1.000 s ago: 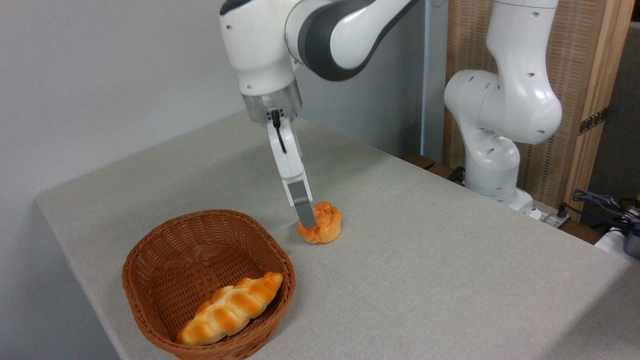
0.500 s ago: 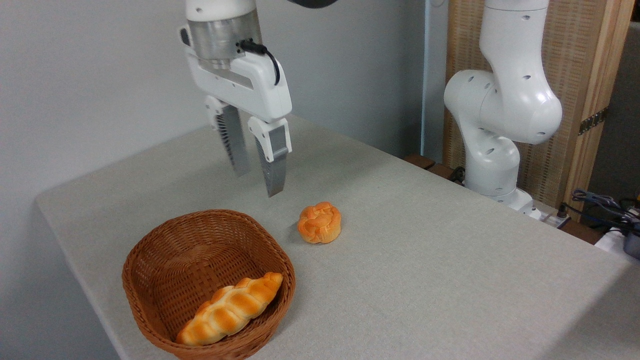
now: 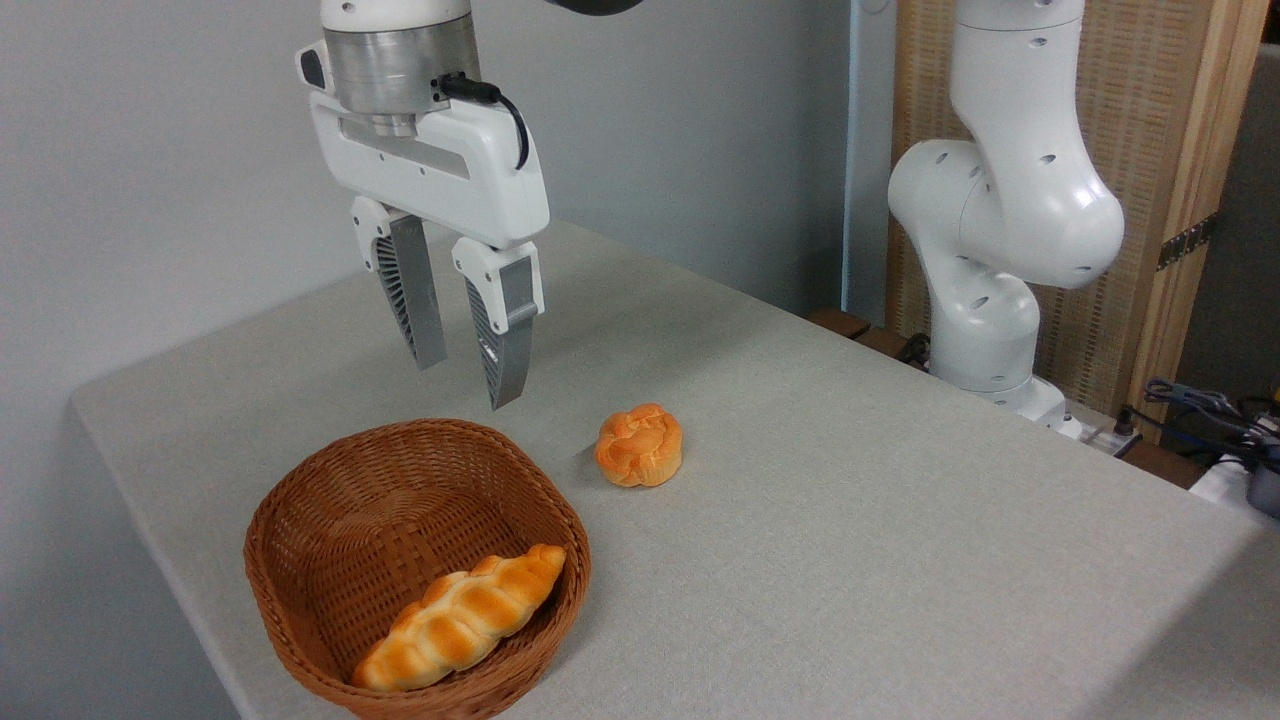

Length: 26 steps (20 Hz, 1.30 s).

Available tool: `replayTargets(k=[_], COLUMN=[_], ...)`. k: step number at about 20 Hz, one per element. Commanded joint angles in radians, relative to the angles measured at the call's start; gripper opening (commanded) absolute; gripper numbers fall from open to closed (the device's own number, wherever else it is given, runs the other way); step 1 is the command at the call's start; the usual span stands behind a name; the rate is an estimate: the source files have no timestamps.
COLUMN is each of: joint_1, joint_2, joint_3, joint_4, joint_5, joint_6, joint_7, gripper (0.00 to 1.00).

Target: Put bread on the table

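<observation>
**Bun on the bench, claw empty above the basket**

The bun (image 3: pixel 639 445) sits on the grey-beige bench (image 3: pixel 850 560), resting on its flat underside with its knotted, lumpy top facing up. It lies just to the right of the wicker basket (image 3: pixel 300 540), close to the basket's far right rim but not touching it. Nothing is touching the bun.

The claw (image 3: pixel 468 385) hangs in the air above the far rim of the basket, up and to the left of the bun and clear of it. It points straight down. Its two grey fingers (image 3: pixel 505 335) are spread apart with a plain gap between them, and nothing is held there. A black cable loops from the metal wrist to the white body of the claw.

Inside the basket, a long braided loaf (image 3: pixel 462 617) lies against the near right wall, one end raised toward the rim and the other low at the front.

The white arm's base (image 3: pixel 985 320) stands at the far right edge of the bench, in front of a wooden and woven panel (image 3: pixel 1165 150). Some cables (image 3: pixel 1205 405) lie at the far right, off the bench.
</observation>
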Motion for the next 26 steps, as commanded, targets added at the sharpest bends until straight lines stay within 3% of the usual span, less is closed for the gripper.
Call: replayTargets(k=[1,11,19,26], joint_1=[-0.006,-0.006,-0.006,-0.006], joint_2=[-0.002,-0.014,-0.017,-0.019], joint_3=[0.012,0.035,0.035,0.036], joint_4=[0.014,0.012,0.014,0.015], joint_5=[-0.008,-0.009,-0.009,-0.009], joint_6=[-0.001,-0.130,-0.133,-0.130], joint_7=[-0.012,0.000,0.070,0.072], gripper=[1.00,1.00,1.00,1.00])
